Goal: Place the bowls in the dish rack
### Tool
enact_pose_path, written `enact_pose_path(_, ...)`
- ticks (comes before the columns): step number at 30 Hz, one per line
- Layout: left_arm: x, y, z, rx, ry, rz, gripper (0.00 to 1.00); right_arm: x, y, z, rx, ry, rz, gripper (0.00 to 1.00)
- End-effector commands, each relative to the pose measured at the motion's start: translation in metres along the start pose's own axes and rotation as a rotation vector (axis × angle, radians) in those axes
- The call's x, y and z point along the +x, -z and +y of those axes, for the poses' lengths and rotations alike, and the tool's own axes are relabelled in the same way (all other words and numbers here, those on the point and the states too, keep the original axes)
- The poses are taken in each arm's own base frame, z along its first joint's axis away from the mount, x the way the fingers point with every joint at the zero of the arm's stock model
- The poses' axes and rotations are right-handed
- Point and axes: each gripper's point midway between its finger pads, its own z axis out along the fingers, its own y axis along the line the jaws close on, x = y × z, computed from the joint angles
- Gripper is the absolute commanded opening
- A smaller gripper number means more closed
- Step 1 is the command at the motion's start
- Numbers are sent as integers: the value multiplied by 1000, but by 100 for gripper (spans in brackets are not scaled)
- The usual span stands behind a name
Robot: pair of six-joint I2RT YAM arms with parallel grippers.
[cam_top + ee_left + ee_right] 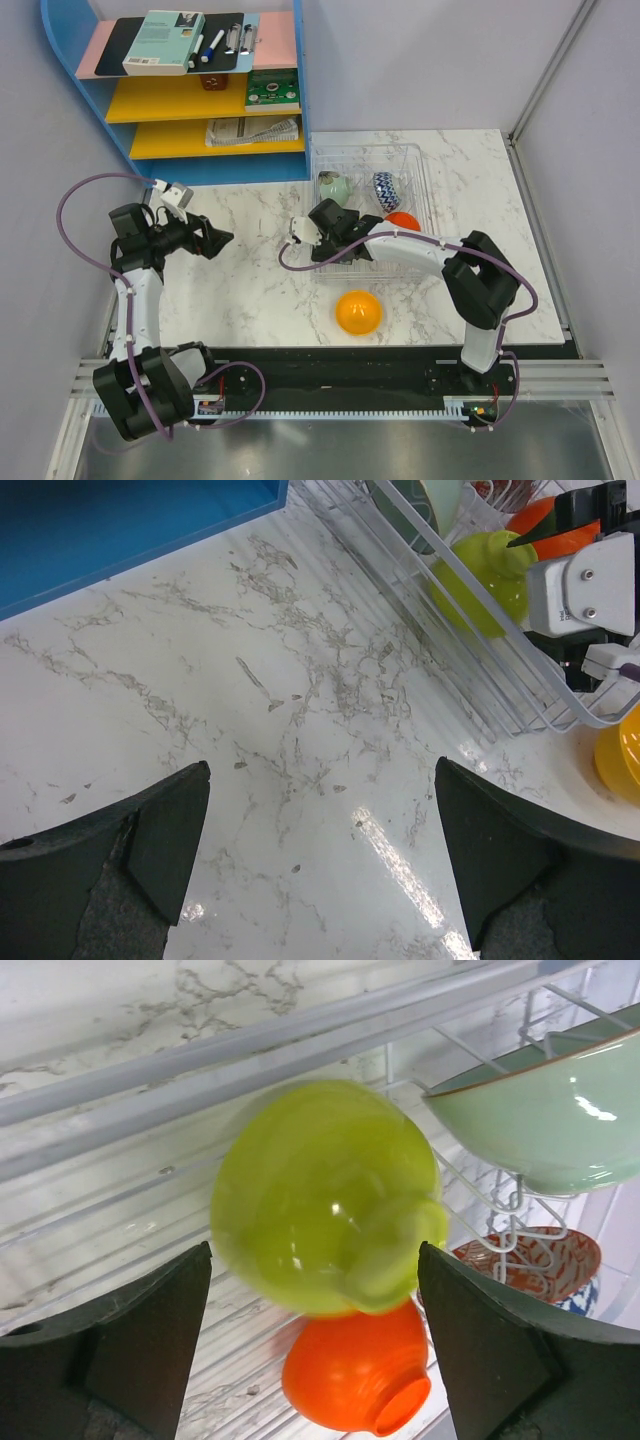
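The clear dish rack (420, 165) holds a pale grey-green bowl (333, 186), a patterned bowl (386, 186) and a red bowl (402, 220). My right gripper (338, 222) hangs over the rack's near left part. In the right wrist view its jaws (315, 1250) stand apart with the lime green bowl (320, 1195) blurred between them, touching neither finger. Below it lies the red bowl (360, 1380). An orange bowl (358, 312) sits on the table in front of the rack. My left gripper (215, 240) is open over bare marble (322, 770).
A blue-and-yellow shelf unit (190, 90) with books and pens stands at the back left. The rack's rim (560, 695) and the lime green bowl (480, 575) show in the left wrist view, with the orange bowl (620, 760) at the right edge.
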Motion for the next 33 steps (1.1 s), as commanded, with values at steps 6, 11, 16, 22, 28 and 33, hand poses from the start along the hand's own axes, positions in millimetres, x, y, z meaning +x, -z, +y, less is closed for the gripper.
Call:
enact_pose_path(6,-13,4,-4,13,-69,-45,100,-13,23,0,-45,-44,-69,95)
enact_pose_path(11,-12,5,-4,13,-68,-46,100,-21,42,-26,49,-99,-96,96)
enact_pose_path(16,-12,4,-4,18,-67,-46,100,-19,62,-54,162,-126,-91,96)
enact_pose_path(22,-12,5,-6,23,-69,-47,100,10,68,-74,270,-148,-5,96)
enact_pose_path(28,-12,5,-6,23,-69,-47,100,42,57,-75,280,-154,89,97)
enact_pose_path(33,-13,5,-6,23,-73,-50,100,60,42,-68,243,-148,151,97)
